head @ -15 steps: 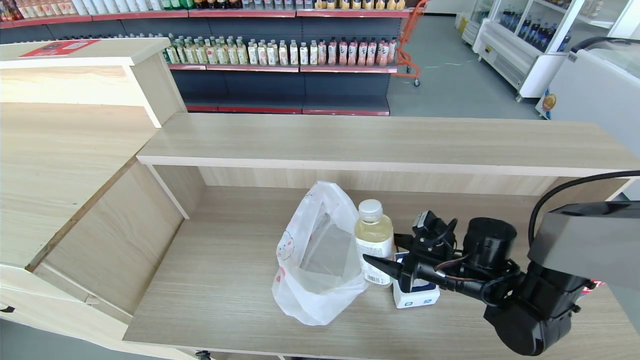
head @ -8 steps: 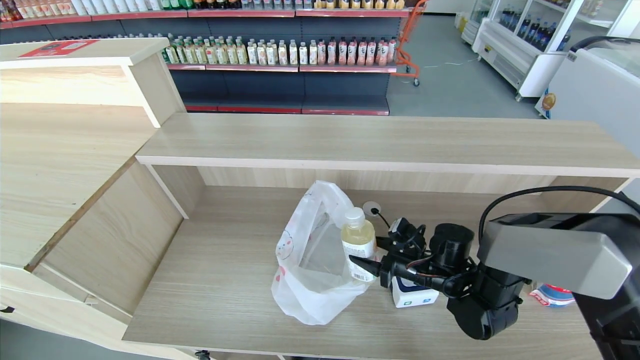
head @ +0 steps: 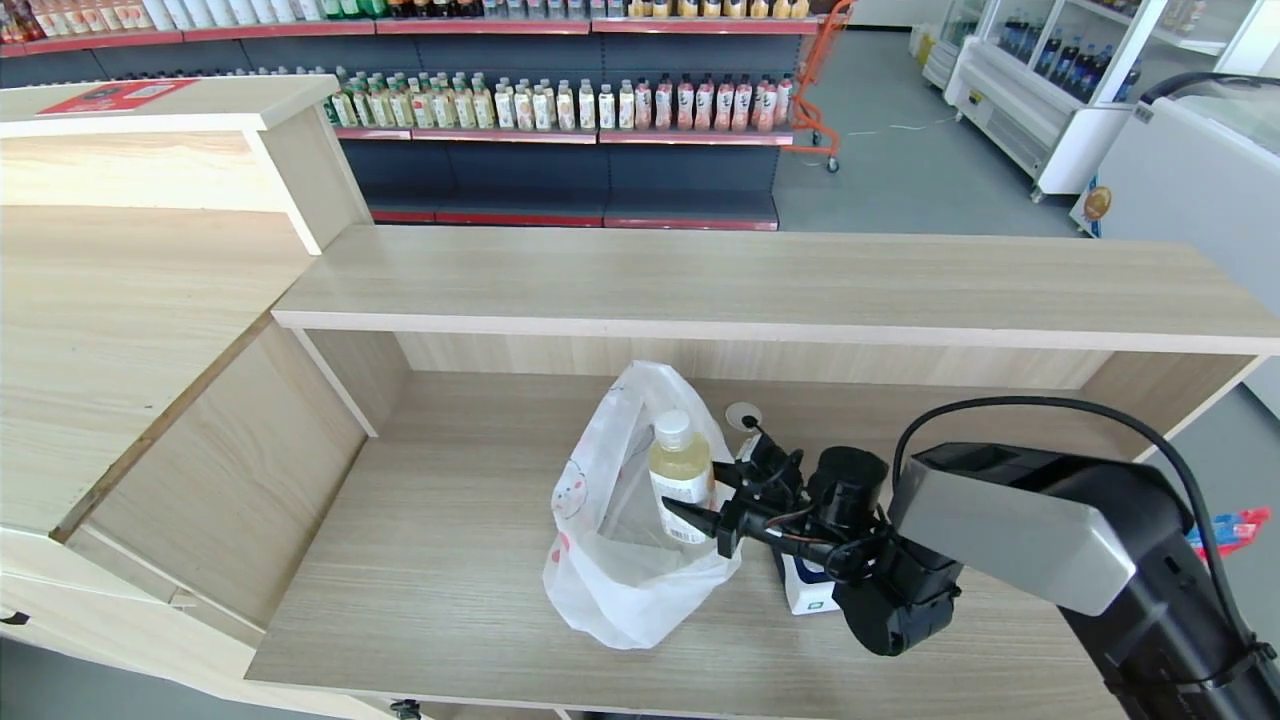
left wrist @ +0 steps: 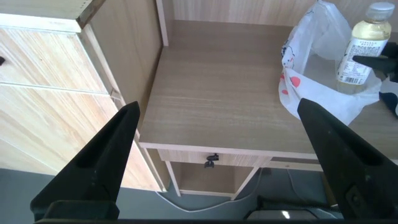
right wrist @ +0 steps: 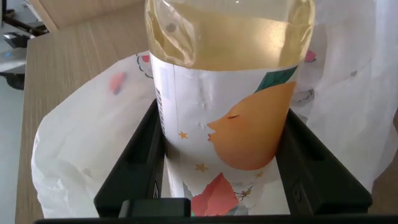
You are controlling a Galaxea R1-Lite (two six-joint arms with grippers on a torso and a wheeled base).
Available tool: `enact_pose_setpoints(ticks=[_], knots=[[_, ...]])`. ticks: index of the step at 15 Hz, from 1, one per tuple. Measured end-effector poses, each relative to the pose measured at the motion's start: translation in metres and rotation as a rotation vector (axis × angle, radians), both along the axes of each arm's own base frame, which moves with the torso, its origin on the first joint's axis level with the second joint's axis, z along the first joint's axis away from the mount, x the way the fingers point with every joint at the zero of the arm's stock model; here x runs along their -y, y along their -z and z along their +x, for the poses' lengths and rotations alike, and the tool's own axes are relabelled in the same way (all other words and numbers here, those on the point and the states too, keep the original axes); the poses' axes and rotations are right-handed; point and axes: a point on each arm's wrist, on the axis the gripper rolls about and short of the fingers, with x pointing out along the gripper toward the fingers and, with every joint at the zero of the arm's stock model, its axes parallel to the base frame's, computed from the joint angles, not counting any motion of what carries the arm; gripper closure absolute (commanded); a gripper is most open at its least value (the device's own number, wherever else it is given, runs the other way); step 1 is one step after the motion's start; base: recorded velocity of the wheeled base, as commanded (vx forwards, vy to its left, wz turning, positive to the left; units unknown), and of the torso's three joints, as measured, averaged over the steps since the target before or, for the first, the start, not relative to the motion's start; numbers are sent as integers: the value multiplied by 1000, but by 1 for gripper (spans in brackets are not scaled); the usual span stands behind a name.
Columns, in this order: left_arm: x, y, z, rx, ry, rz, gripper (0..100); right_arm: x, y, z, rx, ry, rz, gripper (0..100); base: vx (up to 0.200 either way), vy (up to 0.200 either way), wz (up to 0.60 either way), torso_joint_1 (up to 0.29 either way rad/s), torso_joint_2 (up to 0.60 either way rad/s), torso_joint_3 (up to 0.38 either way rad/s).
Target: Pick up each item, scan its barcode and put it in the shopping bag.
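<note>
- Gripping the drink bottle [head: 681,475] by its labelled lower half, the right pincer [head: 690,490] is seen closed on it, one black finger [right wrist: 134,162] pressed to each side.
- The bottle, white-capped and filled with pale yellow liquid, is held upright at the open mouth of the white shopping bag [head: 610,560]; whether its base is already inside the bag cannot be told.
- The bag is stood on the wooden worktop [head: 450,560], with its opening turned towards the right arm.
- A white and blue box [head: 805,590] is placed on the worktop just beside the bag, under the right arm.
- A red and blue packet [head: 1228,525] is seen near the worktop's right end.
- The left pincer [left wrist: 219,109] is held wide open and empty, well apart from the bag.
</note>
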Motion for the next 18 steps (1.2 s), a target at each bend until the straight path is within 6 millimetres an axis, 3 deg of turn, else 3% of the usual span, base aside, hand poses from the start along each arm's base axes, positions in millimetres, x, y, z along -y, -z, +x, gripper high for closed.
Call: enact_pose_setpoints(ticks=[2,9,10,15,18], knots=[[0,0,0,0,0,0,0,-10,10,0,1,-22,-6,100,0,0,0,0,0,0],[0,0,0,0,0,0,0,-11,26,0,8,-21,-38,100,0,0,0,0,0,0],[0,0,0,0,0,0,0,-11,26,0,10,-23,-41,0,0,0,0,0,0,0],[0,0,0,0,0,0,0,-6,22,-5,-26,-16,-32,0,0,0,0,0,0,0],[0,0,0,0,0,0,0,2,6,-19,-201,-13,42,0,0,0,0,0,0,0]])
